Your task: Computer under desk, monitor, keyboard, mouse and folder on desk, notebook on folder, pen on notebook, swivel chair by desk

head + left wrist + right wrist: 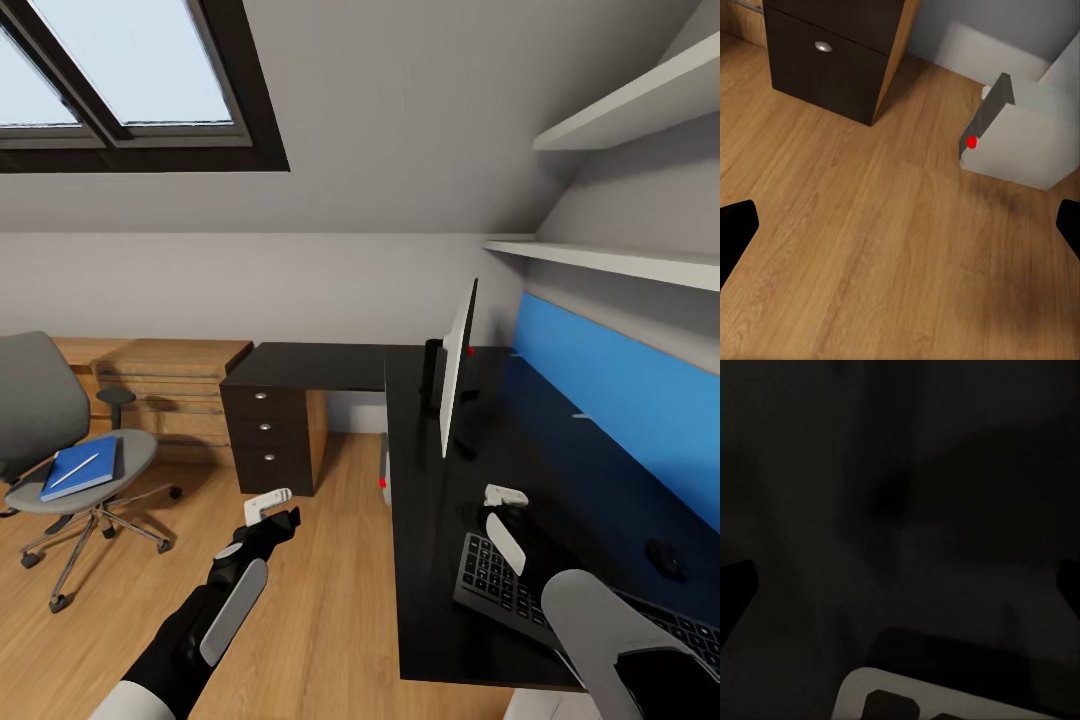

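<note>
Left end effector (277, 515) hangs released over bare floor (300, 620) beside the desk (430, 600). Right end effector (500, 510), spread wide, hovers above the keyboard (500, 585), partly hiding it. Folder (80, 468) lies on the swivel chair (60, 440), well apart from the desk.

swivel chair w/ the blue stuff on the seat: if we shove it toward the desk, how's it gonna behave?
The swivel chair sits on a caster base on smooth wood floor, so it will likely roll easily and may spin instead of tracking straight. The blue folder lies loose on its seat and could slide under a sharp push.
</note>
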{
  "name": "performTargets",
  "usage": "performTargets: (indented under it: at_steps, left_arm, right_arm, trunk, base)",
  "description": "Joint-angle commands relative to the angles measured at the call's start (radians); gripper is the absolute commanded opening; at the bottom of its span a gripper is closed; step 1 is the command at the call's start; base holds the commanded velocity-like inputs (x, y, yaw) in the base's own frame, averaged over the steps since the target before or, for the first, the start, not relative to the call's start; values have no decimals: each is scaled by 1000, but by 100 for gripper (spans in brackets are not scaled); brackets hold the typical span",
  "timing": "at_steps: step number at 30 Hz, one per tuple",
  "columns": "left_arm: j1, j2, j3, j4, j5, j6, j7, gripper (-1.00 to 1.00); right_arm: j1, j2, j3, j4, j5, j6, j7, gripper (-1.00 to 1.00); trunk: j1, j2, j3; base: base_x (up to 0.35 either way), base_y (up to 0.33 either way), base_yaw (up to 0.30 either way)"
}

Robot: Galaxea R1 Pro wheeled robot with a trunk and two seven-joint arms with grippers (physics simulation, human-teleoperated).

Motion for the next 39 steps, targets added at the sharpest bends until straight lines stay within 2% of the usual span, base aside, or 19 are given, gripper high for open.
performTargets:
  at_steps: [1,20,31,39]
  left_arm:
    - [-1,1,-2,-2,6,3,8,100]
    - [-1,1,-2,-3,6,3,7,100]
    - [-1,2,-2,-3,6,3,8,100]
    - [-1,4,-2,-4,6,3,8,100]
  right_arm:
    - [0,-1,9,-2,-10,4,-9,100]
    - [0,-8,-2,5,-11,3,-20,100]
    - [0,-35,-5,5,-15,3,-58,100]
    - [0,-50,-26,5,-15,4,-62,100]
  trunk:
    - [0,-1,-1]
    - [0,-1,-1]
    - [0,-1,-1]
    - [0,-1,-1]
  base:
    - [0,0,0]
    - [0,0,0]
    - [0,0,0]
    - [0,0,0]
